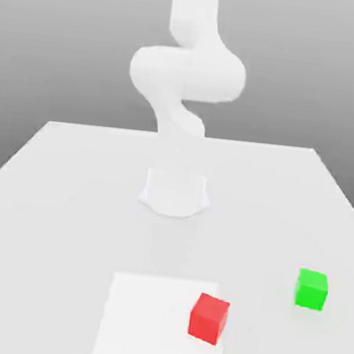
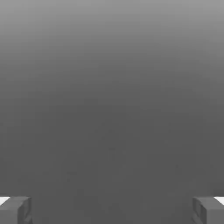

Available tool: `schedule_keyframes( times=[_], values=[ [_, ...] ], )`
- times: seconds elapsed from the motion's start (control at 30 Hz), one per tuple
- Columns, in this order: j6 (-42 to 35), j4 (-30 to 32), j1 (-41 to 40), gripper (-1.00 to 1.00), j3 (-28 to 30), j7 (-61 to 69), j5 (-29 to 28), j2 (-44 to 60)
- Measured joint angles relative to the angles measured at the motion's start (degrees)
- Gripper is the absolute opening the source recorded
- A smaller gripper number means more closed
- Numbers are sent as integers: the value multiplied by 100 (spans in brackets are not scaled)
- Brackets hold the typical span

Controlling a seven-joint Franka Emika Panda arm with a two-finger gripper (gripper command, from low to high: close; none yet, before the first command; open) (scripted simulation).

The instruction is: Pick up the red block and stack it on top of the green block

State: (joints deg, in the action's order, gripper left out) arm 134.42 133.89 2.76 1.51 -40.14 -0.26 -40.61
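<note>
The red block (image 1: pixel 209 319) lies on the white table (image 1: pixel 70 200) near its front edge, a little toward the exterior view's right. Further to that side and slightly farther back sits the green block (image 1: pixel 311 289), well apart from the red one. In the hand view my gripper (image 2: pixel 112 211) is open. Its two grey fingertips (image 2: pixel 17 211) stand far apart with nothing between them, against a plain grey background. Neither block is touched or held.
The white arm (image 1: pixel 187 73) rises from its round base (image 1: pixel 174 195) at the table's middle and bends upward out of the picture. A paler square patch (image 1: pixel 149 323) marks the tabletop at the front, under the red block's left side.
</note>
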Motion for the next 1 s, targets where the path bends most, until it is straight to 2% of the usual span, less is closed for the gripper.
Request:
schedule_keyframes(
  times=[0.43, 0.7, 0.9, 0.93, 1.0],
  values=[
    [1377, 1100, 1151, 0, 582, 3194, 158, 2736],
    [2216, 1766, 1444, 0, 501, 5090, 203, 4395],
    [3203, 1684, 1269, 0, 257, 5513, 478, 5636],
    [3310, 1666, 1237, -100, 217, 5540, 512, 5763],
    [3308, 1666, 1237, -100, 217, 5539, 512, 5763]
  ],
)
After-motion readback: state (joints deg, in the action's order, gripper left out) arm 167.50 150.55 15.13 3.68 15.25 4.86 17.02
